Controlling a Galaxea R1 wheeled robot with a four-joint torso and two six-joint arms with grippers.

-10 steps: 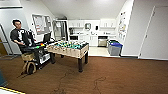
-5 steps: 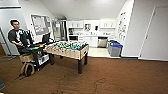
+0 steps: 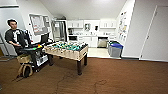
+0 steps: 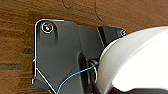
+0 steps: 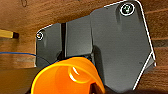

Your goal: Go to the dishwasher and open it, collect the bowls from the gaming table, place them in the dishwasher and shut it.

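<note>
The dishwasher [image 3: 102,42] is a small steel-fronted unit under the counter of the white kitchen at the far end of the room. From this distance I cannot tell how its door stands. The gaming table is in view, but I cannot make out the bowls. The left wrist view has the robot's dark plate [image 4: 62,52] and a white rounded shell [image 4: 140,60] over a brown wood-grain floor. In the right wrist view the dark plate [image 5: 117,47] hangs over the same floor, with an orange curved piece [image 5: 65,77] close to the lens.
A table-football table [image 3: 67,50] with a green field stands ahead on the brown floor. To its left a person [image 3: 15,37] stands at a control cart [image 3: 35,56]. Blue bins [image 3: 115,48] stand at the right of the kitchen entrance. A white door [image 3: 156,35] is at the right.
The whole head view has shifted slightly; the person stands a little further left in the picture. Nothing in the room itself has visibly moved.
</note>
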